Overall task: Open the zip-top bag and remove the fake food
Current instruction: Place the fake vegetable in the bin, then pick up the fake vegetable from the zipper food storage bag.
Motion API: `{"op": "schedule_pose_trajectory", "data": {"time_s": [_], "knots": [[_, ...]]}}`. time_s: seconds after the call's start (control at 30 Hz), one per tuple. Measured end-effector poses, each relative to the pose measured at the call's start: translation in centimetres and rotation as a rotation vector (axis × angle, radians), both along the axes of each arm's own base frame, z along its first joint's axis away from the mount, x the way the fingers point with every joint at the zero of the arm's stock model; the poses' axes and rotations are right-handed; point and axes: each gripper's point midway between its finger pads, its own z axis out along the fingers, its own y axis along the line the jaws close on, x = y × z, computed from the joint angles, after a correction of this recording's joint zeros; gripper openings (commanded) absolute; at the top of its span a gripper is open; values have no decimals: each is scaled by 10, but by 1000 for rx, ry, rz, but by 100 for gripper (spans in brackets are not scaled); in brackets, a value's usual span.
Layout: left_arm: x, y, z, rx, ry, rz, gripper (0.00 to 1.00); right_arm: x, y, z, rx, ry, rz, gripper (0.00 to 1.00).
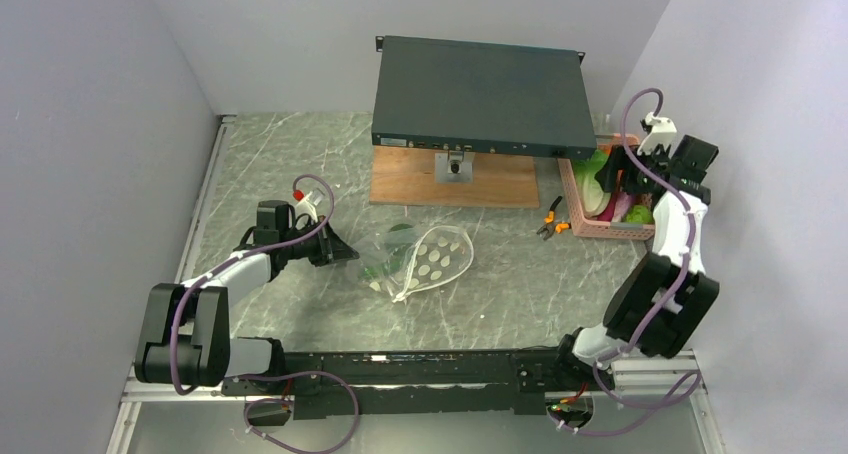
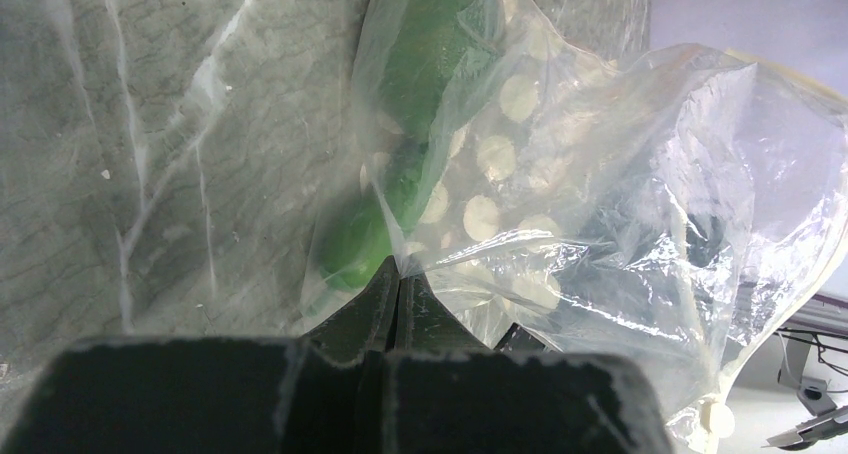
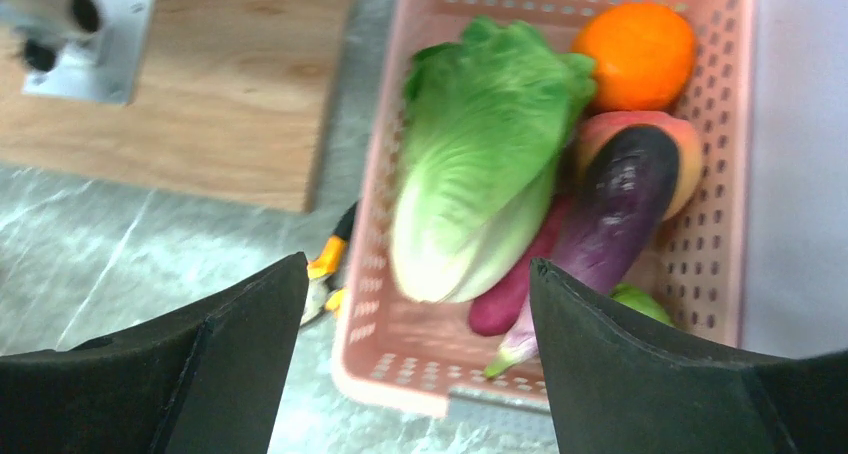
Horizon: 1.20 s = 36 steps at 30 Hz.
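The clear zip-top bag (image 1: 425, 259) (image 2: 620, 174) with white oval dots lies mid-table, its mouth gaping toward the right. My left gripper (image 1: 340, 249) (image 2: 398, 274) is shut on the bag's left edge. A green piece of fake food (image 1: 400, 232) (image 2: 420, 64) shows through the plastic. My right gripper (image 1: 612, 179) (image 3: 418, 264) hangs open and empty over the pink basket (image 1: 600, 229) (image 3: 400, 364). In the basket lie lettuce (image 3: 480, 144), an orange ball (image 3: 635, 54), a dark purple eggplant (image 3: 620, 204), a red piece (image 3: 510, 294) and a round green piece (image 3: 640, 304).
Orange-handled pliers (image 1: 552, 224) (image 3: 325, 264) lie just left of the basket. A dark flat box (image 1: 480, 94) is held up on a metal post above a wooden board (image 1: 450, 179) at the back. Walls close in on the left and right.
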Motion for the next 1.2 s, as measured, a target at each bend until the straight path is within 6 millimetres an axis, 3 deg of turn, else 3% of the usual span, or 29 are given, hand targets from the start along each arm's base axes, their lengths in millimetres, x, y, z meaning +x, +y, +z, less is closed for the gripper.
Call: {"op": "schedule_pose_trajectory", "data": {"time_s": [0.2,0.53,0.7,0.93,1.2], "knots": [[0,0,0,0,0,1,0,-43,47,17,-5,-58,166,81],[0,0,-1,-2,3,-2,0,-99,122,17,36,-75,520,79],[-1,-1,-3,-5,14,-6,0,-123,180,12,32,-72,793,78],[-1,-1,-3,-7,16,-8,0,-165,272,28,-38,-199,1173,70],[-2,-2,-6,-15,30,-16,0,-194,338,23,-97,-276,1477,55]]}}
